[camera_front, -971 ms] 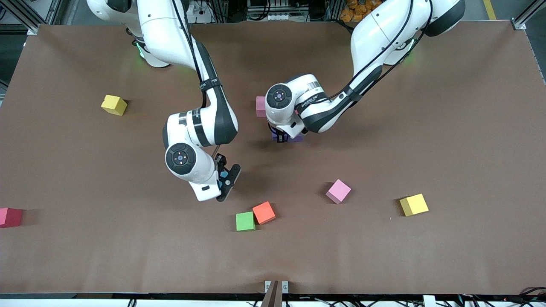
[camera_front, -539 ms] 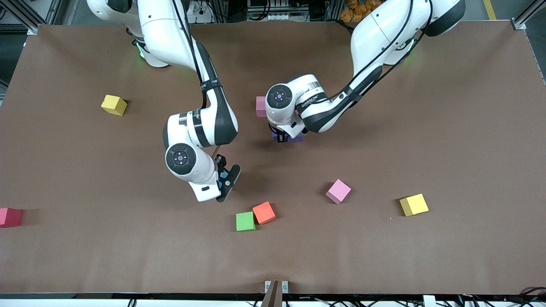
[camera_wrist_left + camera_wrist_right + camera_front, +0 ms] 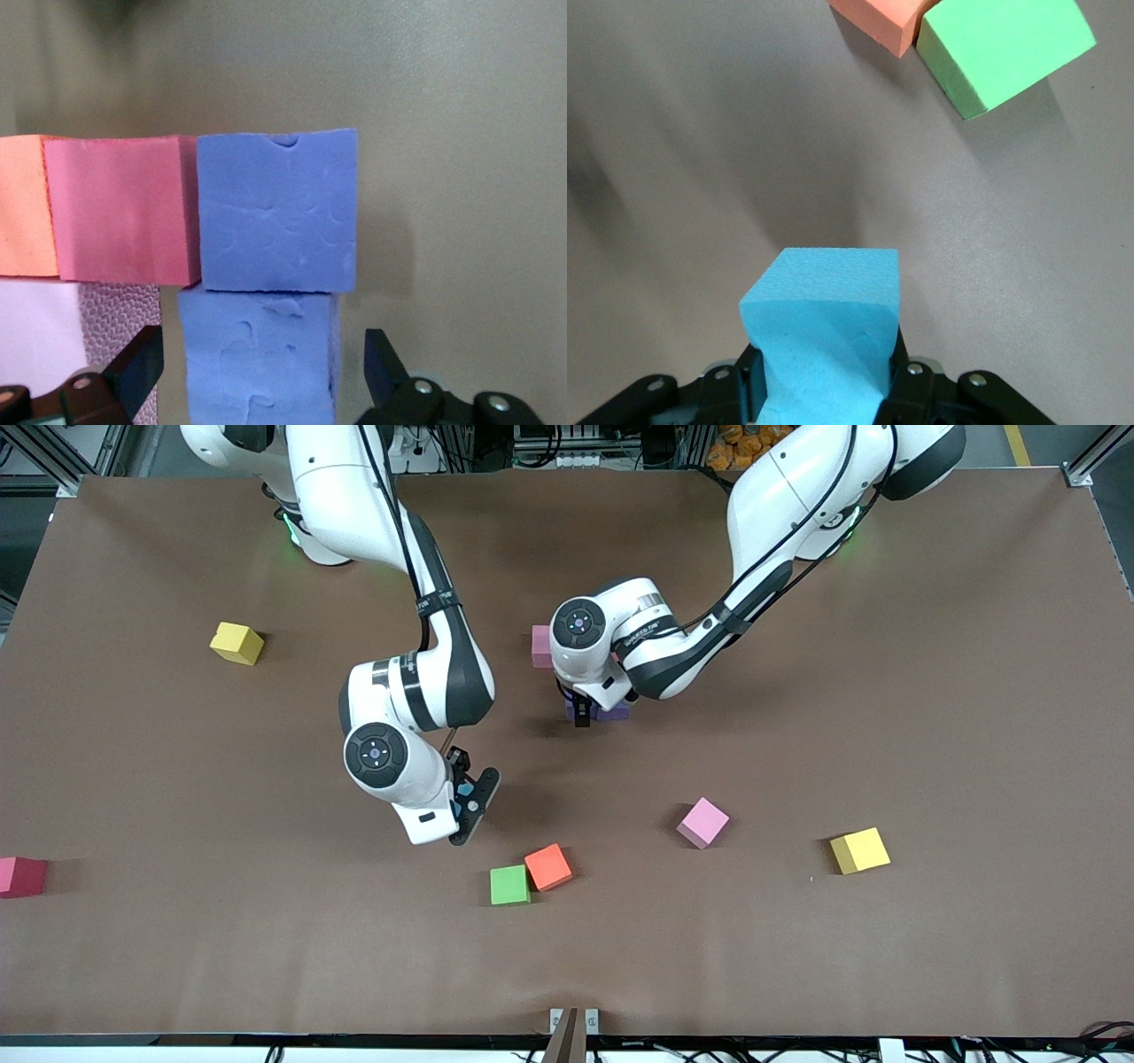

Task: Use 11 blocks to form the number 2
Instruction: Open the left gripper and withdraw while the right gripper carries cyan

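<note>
Left tool (image 3: pixel 257 376) straddles the nearer purple block (image 3: pixel 257 354) of the started figure mid-worktop, fingers spread and not pinching. Right tool (image 3: pixel 824 390), clenched on a light blue block (image 3: pixel 824 332), hangs over bare worktop (image 3: pixel 797 957), toward the right arm's end from that figure.

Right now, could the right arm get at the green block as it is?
Probably not yet: the right claw is shut on a light blue block. The way to the green block looks free, though the orange block touches it.
</note>
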Controlling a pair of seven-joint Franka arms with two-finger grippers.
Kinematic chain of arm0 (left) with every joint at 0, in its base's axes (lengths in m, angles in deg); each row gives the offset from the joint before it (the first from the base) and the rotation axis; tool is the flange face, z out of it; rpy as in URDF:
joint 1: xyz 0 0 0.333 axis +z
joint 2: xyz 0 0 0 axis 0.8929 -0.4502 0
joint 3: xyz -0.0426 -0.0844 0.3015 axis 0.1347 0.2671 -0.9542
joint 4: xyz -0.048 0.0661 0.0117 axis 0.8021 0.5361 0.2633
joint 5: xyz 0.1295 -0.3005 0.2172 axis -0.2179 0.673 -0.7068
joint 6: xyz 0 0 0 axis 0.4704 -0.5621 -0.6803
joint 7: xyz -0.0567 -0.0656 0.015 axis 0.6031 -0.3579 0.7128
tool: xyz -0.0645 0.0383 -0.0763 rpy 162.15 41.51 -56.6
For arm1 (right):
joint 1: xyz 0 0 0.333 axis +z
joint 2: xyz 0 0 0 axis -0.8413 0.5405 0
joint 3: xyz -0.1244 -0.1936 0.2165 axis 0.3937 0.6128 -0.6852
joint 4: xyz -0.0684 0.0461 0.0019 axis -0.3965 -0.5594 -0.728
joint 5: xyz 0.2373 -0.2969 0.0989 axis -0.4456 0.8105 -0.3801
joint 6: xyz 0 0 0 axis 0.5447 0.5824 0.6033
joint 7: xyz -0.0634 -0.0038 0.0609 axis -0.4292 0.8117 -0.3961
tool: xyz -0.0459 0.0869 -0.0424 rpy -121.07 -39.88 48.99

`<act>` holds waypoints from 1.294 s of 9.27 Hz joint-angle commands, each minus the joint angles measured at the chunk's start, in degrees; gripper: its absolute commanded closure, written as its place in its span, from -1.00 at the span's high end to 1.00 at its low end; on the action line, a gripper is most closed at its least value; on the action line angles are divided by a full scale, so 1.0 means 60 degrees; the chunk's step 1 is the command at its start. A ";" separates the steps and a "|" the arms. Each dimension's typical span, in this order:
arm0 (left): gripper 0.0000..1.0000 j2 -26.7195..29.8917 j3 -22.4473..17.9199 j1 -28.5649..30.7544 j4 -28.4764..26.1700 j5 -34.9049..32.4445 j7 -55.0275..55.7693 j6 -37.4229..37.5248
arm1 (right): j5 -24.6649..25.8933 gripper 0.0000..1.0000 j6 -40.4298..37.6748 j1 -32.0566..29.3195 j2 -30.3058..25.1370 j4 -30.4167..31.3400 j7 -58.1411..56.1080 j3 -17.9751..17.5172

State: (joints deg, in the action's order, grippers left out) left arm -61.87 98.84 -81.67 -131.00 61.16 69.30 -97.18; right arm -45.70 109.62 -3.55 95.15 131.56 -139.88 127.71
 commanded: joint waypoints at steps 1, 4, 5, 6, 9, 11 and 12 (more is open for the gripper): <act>1.00 0.0509 0.0013 0.0038 -0.0179 0.0084 -0.0108 0.0154 | -0.0065 -1.00 0.0025 0.0082 -0.0157 0.0123 -0.0377 -0.0269; 1.00 0.0919 0.0071 0.0083 -0.0179 0.0098 -0.0283 0.0680 | -0.0109 -1.00 0.0039 0.0156 -0.0333 0.0575 -0.1754 -0.0299; 1.00 0.1109 0.0071 0.0097 -0.0165 0.0142 -0.0429 0.0944 | -0.0109 -1.00 0.0068 0.0258 -0.0450 0.0635 -0.2163 -0.0285; 1.00 0.1300 0.0071 0.0373 -0.0165 0.0186 -0.0721 0.1120 | -0.0109 -1.00 0.0054 0.0317 -0.0538 0.0665 -0.2950 -0.0285; 1.00 0.1360 0.0116 0.1587 -0.0121 0.0143 -0.1964 0.1210 | -0.0065 -1.00 0.0244 0.0946 -0.0700 0.1119 -0.5120 -0.0299; 1.00 0.1331 0.0072 0.2452 0.0141 0.0054 -0.3906 0.1210 | 0.0022 -1.00 0.0230 0.1471 -0.0860 0.1571 -0.5258 -0.0314; 1.00 0.1230 0.0042 0.2804 0.0476 0.0054 -0.5208 0.1210 | 0.0052 -1.00 0.0288 0.1750 -0.1180 0.2008 -0.5142 -0.0329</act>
State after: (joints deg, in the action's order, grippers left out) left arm -54.79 98.81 -66.98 -129.95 61.15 45.79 -90.60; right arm -45.84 110.07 4.33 92.98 137.57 -169.61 125.96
